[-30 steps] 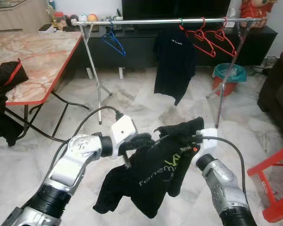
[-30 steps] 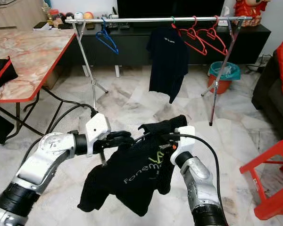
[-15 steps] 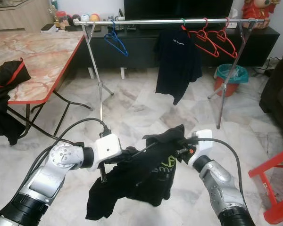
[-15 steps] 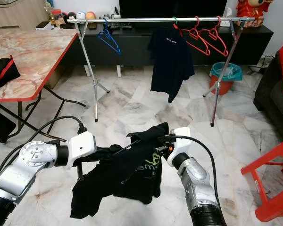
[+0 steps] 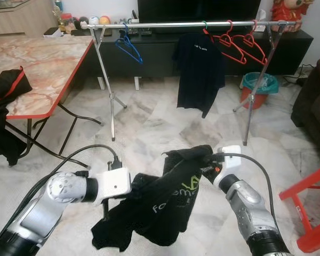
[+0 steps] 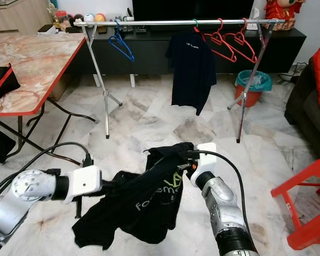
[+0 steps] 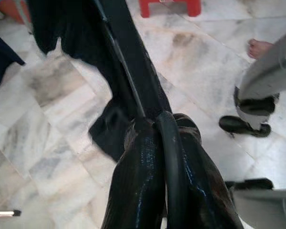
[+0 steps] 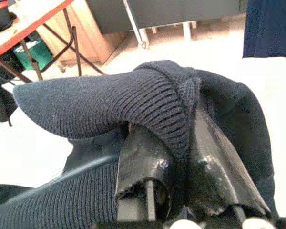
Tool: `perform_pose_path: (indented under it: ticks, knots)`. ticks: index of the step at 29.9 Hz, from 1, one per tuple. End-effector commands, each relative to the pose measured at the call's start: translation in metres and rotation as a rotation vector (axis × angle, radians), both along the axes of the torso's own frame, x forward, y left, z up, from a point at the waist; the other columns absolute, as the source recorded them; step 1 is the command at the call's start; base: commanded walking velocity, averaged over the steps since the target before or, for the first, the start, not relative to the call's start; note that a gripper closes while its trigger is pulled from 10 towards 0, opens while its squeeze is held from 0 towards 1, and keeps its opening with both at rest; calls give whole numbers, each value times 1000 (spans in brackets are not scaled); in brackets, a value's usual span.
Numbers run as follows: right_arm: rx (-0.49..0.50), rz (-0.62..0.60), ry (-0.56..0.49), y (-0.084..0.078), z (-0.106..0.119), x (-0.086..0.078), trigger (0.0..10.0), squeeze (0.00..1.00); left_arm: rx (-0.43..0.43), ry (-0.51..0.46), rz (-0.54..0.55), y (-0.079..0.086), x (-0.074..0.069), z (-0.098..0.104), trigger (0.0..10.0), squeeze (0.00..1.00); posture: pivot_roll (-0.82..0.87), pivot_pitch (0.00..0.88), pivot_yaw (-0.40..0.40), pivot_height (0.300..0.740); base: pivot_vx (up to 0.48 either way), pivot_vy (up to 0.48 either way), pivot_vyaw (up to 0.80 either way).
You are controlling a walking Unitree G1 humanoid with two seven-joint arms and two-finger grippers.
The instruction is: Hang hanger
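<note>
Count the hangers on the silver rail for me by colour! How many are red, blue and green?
Red plastic hangers: 2
Blue plastic hanger: 1
Green hanger hook holding the hung black T-shirt: 1
Total on the silver metal rail: 4

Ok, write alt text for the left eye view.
The right gripper holds a black shirt and the left gripper a black hanger reaching into it, above a marble floor. Behind stands a rack with a hung shirt, red hangers and a blue hanger.
</note>
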State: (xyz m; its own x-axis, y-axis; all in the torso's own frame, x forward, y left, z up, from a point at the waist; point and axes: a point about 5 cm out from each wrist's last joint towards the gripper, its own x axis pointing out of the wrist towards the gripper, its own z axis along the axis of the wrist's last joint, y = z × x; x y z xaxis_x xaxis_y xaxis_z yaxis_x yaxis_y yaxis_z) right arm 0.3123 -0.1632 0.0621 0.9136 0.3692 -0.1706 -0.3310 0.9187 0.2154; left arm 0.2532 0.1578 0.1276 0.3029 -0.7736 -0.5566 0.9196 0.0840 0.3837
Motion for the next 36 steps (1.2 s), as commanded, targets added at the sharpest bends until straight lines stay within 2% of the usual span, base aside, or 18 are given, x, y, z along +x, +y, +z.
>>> perform_pose_path:
  ticks: [1,3,6,7,8,15,18,19,20,22,23,25,27,30,31,32,34,36]
  knots:
    - [-7,-120,-74,-22,18,10,0,0,55,39,-17,8,-6,-4,10000,0,-83,0,8,740,0,0,0]
    - [-22,-204,-47,-33,15,12,0,0,11,24,0,10,-5,4,10000,0,-80,0,6,740,0,0,0]
    - [-25,-248,-26,-38,12,12,0,0,-27,12,11,11,-4,10,10000,0,-80,0,6,740,0,0,0]
    - [-43,-332,18,-50,6,11,0,0,-101,6,31,14,-3,22,10000,0,-76,0,5,740,0,0,0]
    - [-50,-365,34,-54,4,10,0,0,-124,3,37,16,-3,26,10000,0,-76,0,5,740,0,0,0]
    - [-16,-497,88,-70,-3,6,0,0,-200,4,53,21,-4,38,10000,0,-73,0,7,740,0,0,0]
    - [-17,-499,106,-70,-7,5,0,0,-260,-7,74,20,0,44,10000,0,-72,0,7,740,0,0,0]
    - [-13,-497,111,-69,-8,4,0,0,-307,-6,86,18,2,47,10000,0,-72,0,7,740,0,0,0]
    - [-13,-497,111,-69,-8,4,0,0,-307,-6,86,18,2,47,10000,0,-72,0,7,740,0,0,0]
    - [7,-470,127,-64,-13,3,0,0,-409,-38,127,11,9,54,10000,0,-74,0,8,740,0,0,0]
    - [7,-470,127,-64,-13,3,0,0,-409,-38,127,11,9,54,10000,0,-74,0,8,740,0,0,0]
    - [20,-428,141,-58,-17,1,0,0,-475,-80,167,3,15,58,10000,0,-74,0,8,740,0,0,0]
    - [20,-428,141,-58,-17,1,0,0,-475,-80,167,3,15,58,10000,0,-74,0,8,740,0,0,0]
    - [40,-392,135,-50,-18,1,0,0,-537,-117,223,-13,23,56,10000,0,-78,0,10,740,0,0,0]
    - [39,-396,112,-49,-16,3,0,0,-505,-59,185,-21,17,48,10000,0,-80,0,11,740,0,0,0]
    - [44,-403,104,-50,-14,4,0,0,-485,-46,162,-23,14,46,10000,0,-80,0,11,740,0,0,0]
    - [46,-412,96,-52,-13,5,0,0,-474,-34,151,-23,12,45,10000,0,-82,0,13,740,0,0,0]
    - [49,-442,63,-59,-6,7,0,0,-421,16,102,-21,3,39,10000,0,-83,0,13,740,0,0,0]
